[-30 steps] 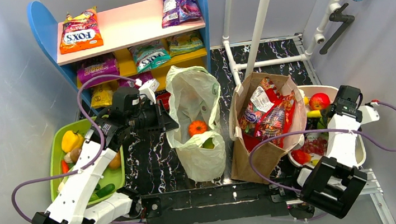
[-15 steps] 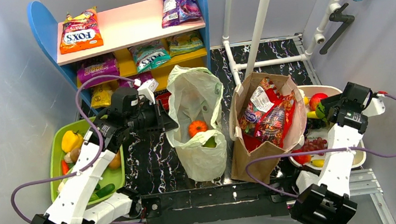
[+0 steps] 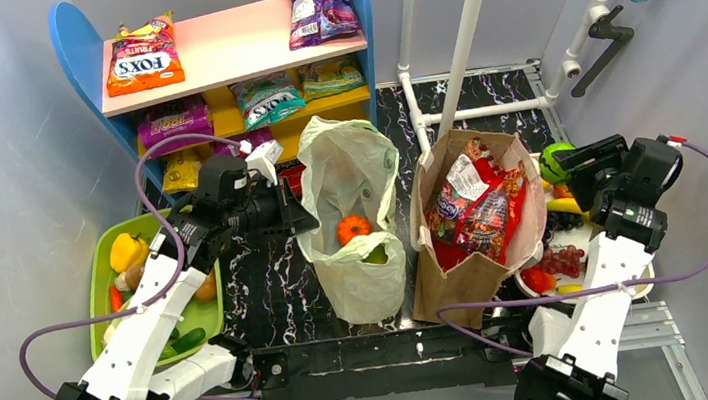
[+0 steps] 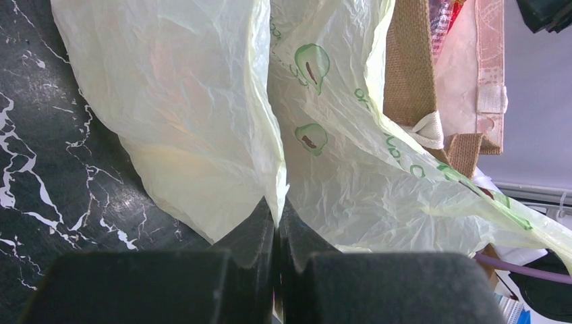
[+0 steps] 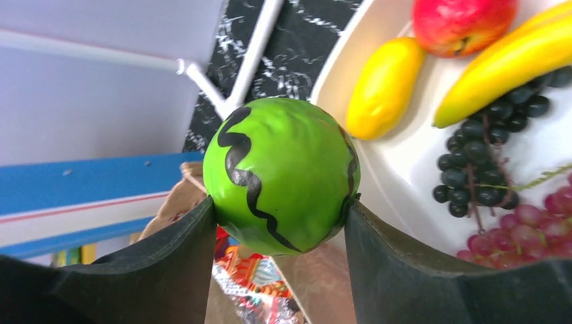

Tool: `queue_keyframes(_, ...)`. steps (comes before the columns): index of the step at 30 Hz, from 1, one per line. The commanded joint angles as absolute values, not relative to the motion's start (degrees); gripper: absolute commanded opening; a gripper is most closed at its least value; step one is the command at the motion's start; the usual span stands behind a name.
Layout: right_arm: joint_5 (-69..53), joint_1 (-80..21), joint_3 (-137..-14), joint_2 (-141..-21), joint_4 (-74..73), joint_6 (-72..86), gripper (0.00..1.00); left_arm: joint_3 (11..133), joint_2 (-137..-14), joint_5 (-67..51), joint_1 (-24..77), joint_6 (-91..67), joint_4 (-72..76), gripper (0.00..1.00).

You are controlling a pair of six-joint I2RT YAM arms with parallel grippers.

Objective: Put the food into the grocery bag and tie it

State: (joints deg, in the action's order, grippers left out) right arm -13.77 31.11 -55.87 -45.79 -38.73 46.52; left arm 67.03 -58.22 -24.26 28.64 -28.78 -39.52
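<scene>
Pinching plastic bag rim between left fingers, pressed together; rest of bag ahead of them. Gripping green striped fruit between right fingers, paper bag below, fruit bowl beyond.

- The overhead camera is looking steeply down from behind both arm bases, covering the whole counter and shelf.
- The left wrist camera is peering along the left tool, close on the grocery bag, also seen overhead.
- The right wrist camera is looking past the right tool and green fruit, down at the fruit bowl, likewise seen overhead.
</scene>
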Motion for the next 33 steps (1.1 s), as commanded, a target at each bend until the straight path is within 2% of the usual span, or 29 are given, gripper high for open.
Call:
queue_keyframes(1, -29.5, 31.2, -58.6, -43.5, -31.9, 49.3, 0.42, 66.3, -57.5, -23.9, 28.7, -29.1, -39.0, 0.0)
queue_keyframes(4, -37.3, 31.3, -57.0, -43.1, -27.4, 53.1, 0.4, 66.5, -58.1, -23.9, 28.8, -29.1, -38.8, 0.0)
queue_keyframes(18, -44.4, 28.9, -63.3, -44.6, -20.9, 57.1, 0.4, 66.2, -59.7, -24.7, 28.7, -30.8, -35.4, 0.0)
queue_keyframes(22, -44.2, 21.5, -66.9, -47.1, -20.8, 55.9, 0.4, 66.3, -60.5, -24.9, 28.7, -31.2, -34.6, 0.0)
queue_keyframes(28, -38.7, 4.6, -73.2, -51.6, -22.8, 52.9, 0.4, 65.8, -60.6, -25.1, 28.8, -32.2, -33.3, 0.0)
queue_keyframes(33, -34.0, -8.4, -72.4, -52.1, -18.7, 53.4, 0.4, 65.4, -60.6, -24.7, 28.8, -32.4, -33.2, 0.0)
